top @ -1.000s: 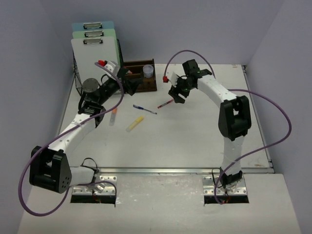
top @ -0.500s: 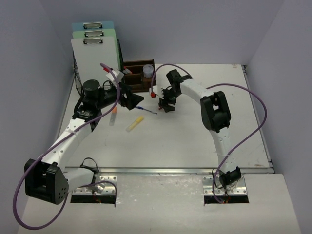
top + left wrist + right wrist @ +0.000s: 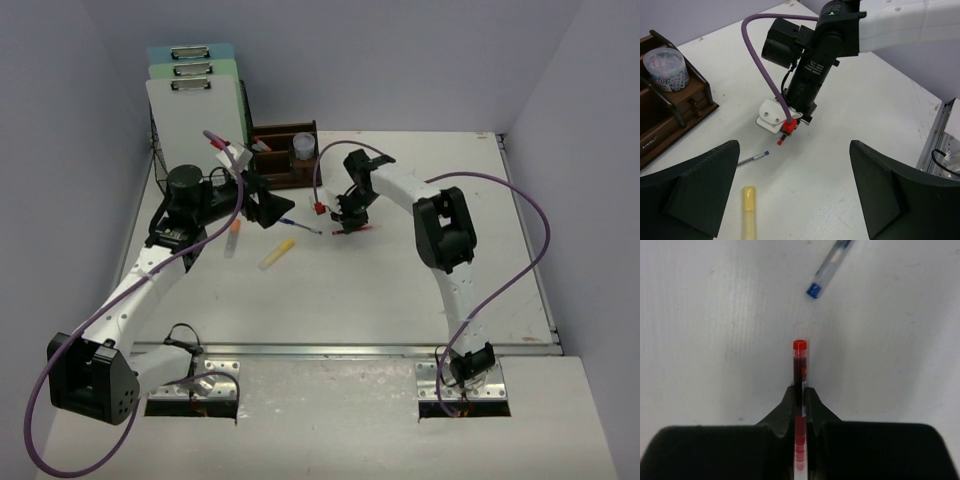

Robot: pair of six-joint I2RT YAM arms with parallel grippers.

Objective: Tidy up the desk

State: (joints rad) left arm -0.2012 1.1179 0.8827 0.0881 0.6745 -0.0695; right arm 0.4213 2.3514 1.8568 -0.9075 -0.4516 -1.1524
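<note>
- The right gripper (image 3: 800, 393) was open above the red pen (image 3: 799, 360) a second ago. Now it has come down and its jaws are pressed together on the pen's barrel, and the capped end sticks out in front.
- The pen is still low on the desk (image 3: 400, 290), the white tabletop under both arms, so I judge the grasp is made but the lift is not.
- The left gripper (image 3: 795, 187) has moved away from the wooden tray (image 3: 670, 115) at the far edge. It hangs with its jaws spread wide and holds nothing (the yellow highlighter (image 3: 748, 210) and the blue pen (image 3: 754, 159) lie below it).
- The tray front has small white letters starting "XIN"; the rest I cannot read.
</note>
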